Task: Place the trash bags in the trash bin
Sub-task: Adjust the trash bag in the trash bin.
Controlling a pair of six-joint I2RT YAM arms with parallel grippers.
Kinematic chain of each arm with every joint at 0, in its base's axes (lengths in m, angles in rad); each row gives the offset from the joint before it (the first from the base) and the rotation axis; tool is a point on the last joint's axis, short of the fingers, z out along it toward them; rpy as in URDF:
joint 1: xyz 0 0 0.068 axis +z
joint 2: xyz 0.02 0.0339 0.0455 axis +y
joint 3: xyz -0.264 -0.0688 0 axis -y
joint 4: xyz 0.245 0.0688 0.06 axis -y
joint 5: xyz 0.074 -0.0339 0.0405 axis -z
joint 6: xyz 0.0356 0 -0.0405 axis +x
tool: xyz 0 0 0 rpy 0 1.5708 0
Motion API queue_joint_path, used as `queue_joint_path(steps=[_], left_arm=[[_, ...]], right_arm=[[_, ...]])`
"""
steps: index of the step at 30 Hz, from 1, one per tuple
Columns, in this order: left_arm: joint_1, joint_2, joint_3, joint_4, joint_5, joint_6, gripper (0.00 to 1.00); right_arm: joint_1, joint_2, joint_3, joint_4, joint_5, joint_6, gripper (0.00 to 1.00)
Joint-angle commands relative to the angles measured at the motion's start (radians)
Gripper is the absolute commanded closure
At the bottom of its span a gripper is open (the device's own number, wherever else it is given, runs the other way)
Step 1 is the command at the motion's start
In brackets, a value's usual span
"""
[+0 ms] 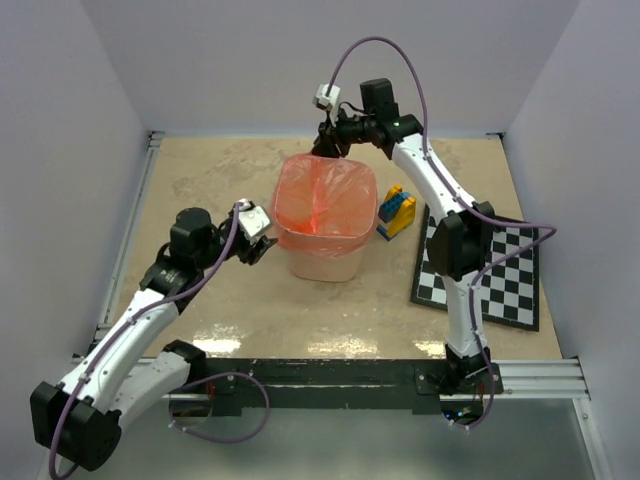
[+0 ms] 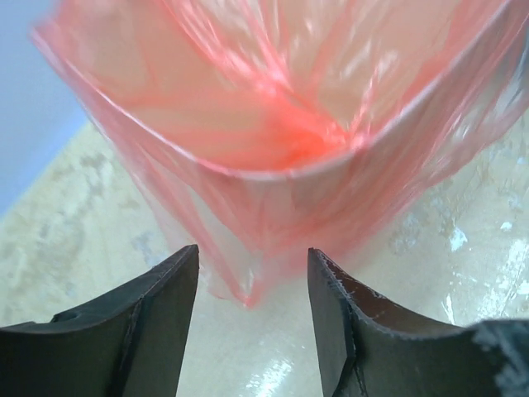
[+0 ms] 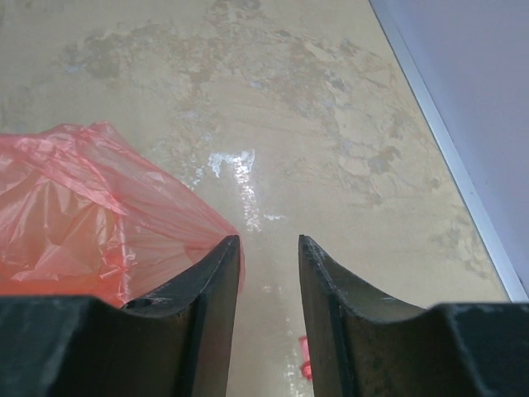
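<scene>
The cream trash bin (image 1: 326,266) stands mid-table with a translucent red trash bag (image 1: 320,197) spread inside it and folded over its rim. My left gripper (image 1: 259,237) sits just left of the bin, open and empty. In the left wrist view its fingers (image 2: 161,318) flank a hanging corner of the bag (image 2: 246,285) without touching it. My right gripper (image 1: 328,146) hovers at the bin's far rim. It is open too, with only table showing in the gap (image 3: 269,241) and the bag (image 3: 91,203) brushing the left finger's outer side.
Yellow-and-blue toy blocks (image 1: 396,212) lie just right of the bin. A black-and-white checkerboard (image 1: 482,272) lies at the right, under the right arm. White walls close in the table on three sides. A small red scrap (image 3: 304,357) lies on the table below the right gripper.
</scene>
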Motion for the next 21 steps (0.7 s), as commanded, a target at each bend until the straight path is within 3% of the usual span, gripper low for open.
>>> queue_joint_path(steps=[1, 6, 12, 15, 21], left_arm=[[0.020, -0.056, 0.183, -0.230, 0.060, 0.088, 0.40], [0.061, 0.029, 0.338, -0.183, 0.071, 0.071, 0.39], [0.069, 0.302, 0.551, -0.038, 0.100, -0.018, 0.40], [0.064, 0.402, 0.613, 0.051, 0.117, -0.052, 0.40], [0.061, 0.560, 0.719, 0.061, 0.071, -0.052, 0.45]], right_arm=[[-0.006, -0.134, -0.072, 0.146, 0.134, 0.099, 0.59], [-0.027, -0.223, -0.152, 0.270, 0.199, 0.148, 0.54], [-0.029, -0.317, -0.236, 0.348, 0.243, 0.160, 0.45], [-0.027, -0.358, -0.290, 0.375, 0.288, 0.153, 0.44], [-0.029, -0.407, -0.371, 0.382, 0.276, 0.143, 0.44]])
